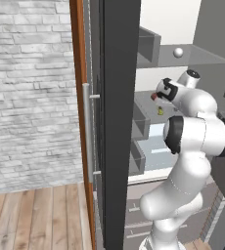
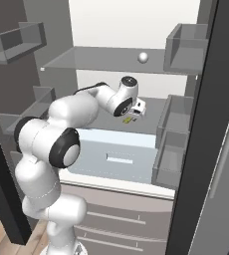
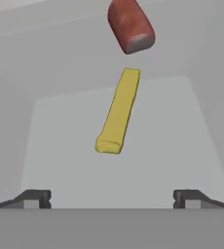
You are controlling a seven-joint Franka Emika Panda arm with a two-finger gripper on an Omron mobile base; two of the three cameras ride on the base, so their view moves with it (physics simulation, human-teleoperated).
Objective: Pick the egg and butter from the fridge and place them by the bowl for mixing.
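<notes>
In the hand view the butter [image 3: 118, 113] lies lengthwise on the fridge [image 2: 121, 22] shelf [image 3: 84, 160], running from 6 towards 12 o'clock with a slight lean to 1. A short sausage-like piece [image 3: 130, 25] lies just beyond the butter's far end, at 12 o'clock, apart from it. The gripper [image 3: 112, 199] sits at 6 o'clock of the butter, fingers spread to 8 and 4 o'clock. In the right base view an egg [image 2: 143, 58] rests on the upper shelf [image 2: 86, 60], at 12 o'clock above the hand. Door shelves [image 2: 178, 134] stand at 3 o'clock, a drawer [image 2: 119, 159] at 6.
</notes>
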